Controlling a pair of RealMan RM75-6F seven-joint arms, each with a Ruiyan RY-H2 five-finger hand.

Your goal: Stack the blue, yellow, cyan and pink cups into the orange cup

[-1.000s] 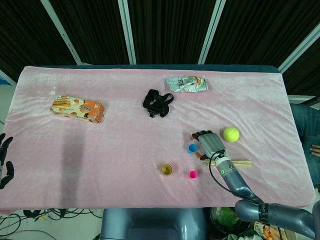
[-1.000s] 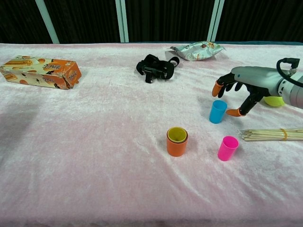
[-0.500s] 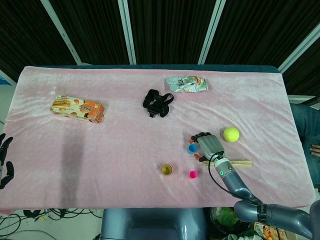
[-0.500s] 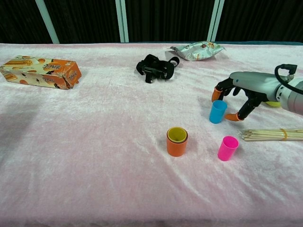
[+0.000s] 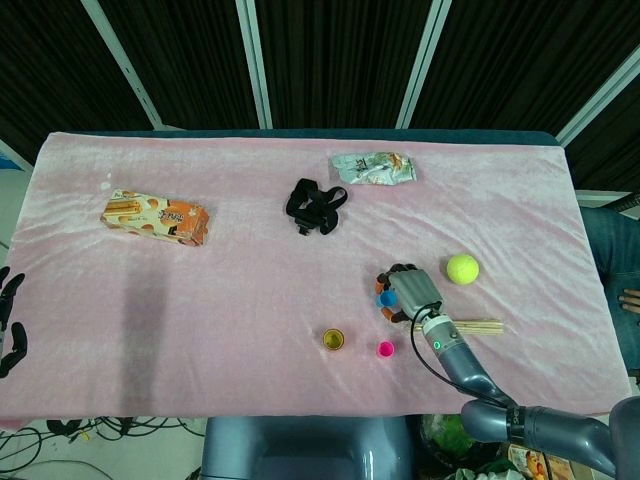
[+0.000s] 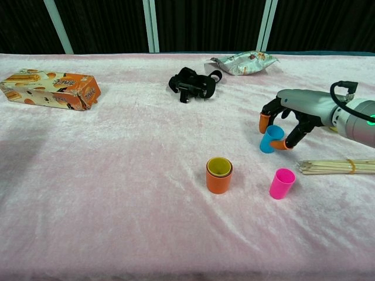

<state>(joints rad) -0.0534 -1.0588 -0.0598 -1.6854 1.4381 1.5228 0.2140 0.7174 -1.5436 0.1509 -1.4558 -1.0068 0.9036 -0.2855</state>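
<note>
An orange cup (image 6: 218,182) stands near the table's front centre with a yellow cup (image 6: 219,166) nested inside it. To its right stands a pink cup (image 6: 282,183), upright and alone. Behind the pink cup is the cyan cup (image 6: 268,139), tilted slightly, with my right hand (image 6: 293,111) curled around it from the right. An orange-tipped finger presses its left rim and the thumb its right side. In the head view most of that cup's top shows between the same hand's fingertips. My left hand (image 5: 10,320) shows only as dark, spread fingers at the far left edge, holding nothing.
A bundle of wooden sticks (image 6: 337,167) lies just right of the pink cup. A yellow-green ball (image 5: 462,267) sits behind my right wrist. Farther back are a black strap (image 6: 190,83), a foil snack bag (image 6: 243,62) and an orange snack box (image 6: 51,89) at the left.
My right hand has dropped and drawn in toward the cyan cup, and its fingers have closed from a spread pose onto the cup's sides. The cup now leans a little.
</note>
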